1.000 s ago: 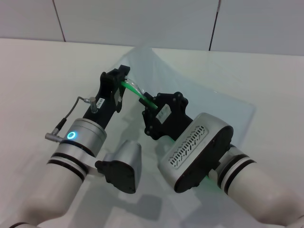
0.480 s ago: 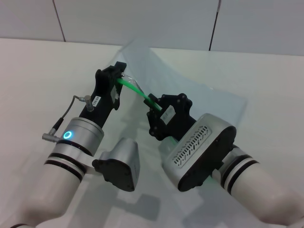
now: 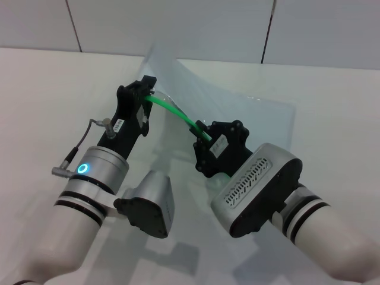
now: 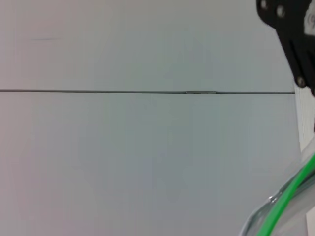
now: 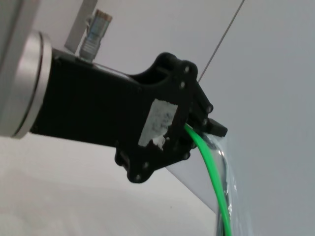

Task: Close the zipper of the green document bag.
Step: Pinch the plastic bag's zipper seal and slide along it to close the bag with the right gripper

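Note:
The green document bag [image 3: 255, 113] is a translucent pouch held up off the white table, its green-trimmed edge stretched between my two grippers. My left gripper [image 3: 146, 93] is shut on the far end of the zipper [image 3: 177, 113]. The right wrist view shows the left gripper [image 5: 193, 129] with the zipper [image 5: 215, 182] coming out of its fingers. My right gripper [image 3: 203, 134] is shut on the zipper nearer to me and to the right. The slider tab is hidden inside it. In the left wrist view the zipper [image 4: 288, 196] crosses one corner.
The white table [image 3: 41, 95] runs back to a grey panelled wall [image 3: 178, 24]. Both forearms fill the near part of the head view, with the left arm's grey camera housing [image 3: 148, 205] low between them.
My right gripper has slid along the zipper to the right and towards me. The green strip showing between the grippers is longer. The left gripper has risen a little with its end.

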`<state>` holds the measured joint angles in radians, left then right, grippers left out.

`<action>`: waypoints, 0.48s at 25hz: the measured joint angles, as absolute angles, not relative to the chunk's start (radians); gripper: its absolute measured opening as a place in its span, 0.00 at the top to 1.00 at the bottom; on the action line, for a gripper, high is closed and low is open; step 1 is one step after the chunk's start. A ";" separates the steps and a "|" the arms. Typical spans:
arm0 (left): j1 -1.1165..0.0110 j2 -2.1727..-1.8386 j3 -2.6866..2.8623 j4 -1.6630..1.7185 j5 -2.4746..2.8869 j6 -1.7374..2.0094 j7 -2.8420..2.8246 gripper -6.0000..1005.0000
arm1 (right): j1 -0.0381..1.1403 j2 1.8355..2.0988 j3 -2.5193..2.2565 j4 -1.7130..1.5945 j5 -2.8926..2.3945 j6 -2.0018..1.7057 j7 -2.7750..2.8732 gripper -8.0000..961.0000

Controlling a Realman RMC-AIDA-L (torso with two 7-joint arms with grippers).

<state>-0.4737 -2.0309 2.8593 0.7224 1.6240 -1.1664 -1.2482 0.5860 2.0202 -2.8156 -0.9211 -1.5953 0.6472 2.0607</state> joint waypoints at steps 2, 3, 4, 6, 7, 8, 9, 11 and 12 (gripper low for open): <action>-0.474 -2.031 2.859 0.722 1.624 -1.167 -1.248 0.94 | 0.584 2.020 -2.815 -0.915 -1.595 0.645 2.061 0.91; -0.474 -2.031 2.859 0.722 1.624 -1.167 -1.248 0.94 | 0.584 2.020 -2.815 -0.912 -1.595 0.644 2.061 0.91; -0.474 -2.031 2.859 0.722 1.624 -1.167 -1.248 0.94 | 0.583 2.020 -2.815 -0.909 -1.594 0.643 2.061 0.91; -0.474 -2.031 2.859 0.722 1.623 -1.167 -1.249 0.94 | 0.583 2.020 -2.815 -0.902 -1.587 0.642 2.061 0.91; -0.474 -2.031 2.859 0.722 1.623 -1.167 -1.249 0.94 | 0.583 2.020 -2.815 -0.900 -1.584 0.642 2.061 0.91; -0.474 -2.031 2.859 0.722 1.622 -1.167 -1.249 0.94 | 0.583 2.020 -2.815 -0.896 -1.582 0.641 2.061 0.91; -0.474 -2.031 2.859 0.722 1.622 -1.166 -1.249 0.94 | 0.583 2.020 -2.815 -0.892 -1.578 0.641 2.061 0.91; -0.474 -2.031 2.859 0.722 1.622 -1.165 -1.250 0.94 | 0.584 2.020 -2.815 -0.886 -1.573 0.640 2.061 0.91; -0.474 -2.030 2.859 0.722 1.622 -1.165 -1.250 0.94 | 0.584 2.020 -2.815 -0.882 -1.569 0.640 2.061 0.91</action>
<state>-0.4740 -2.0301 2.8593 0.7224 1.6219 -1.1650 -1.2498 0.5836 2.0202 -2.8147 -0.8819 -1.5695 0.6398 2.0615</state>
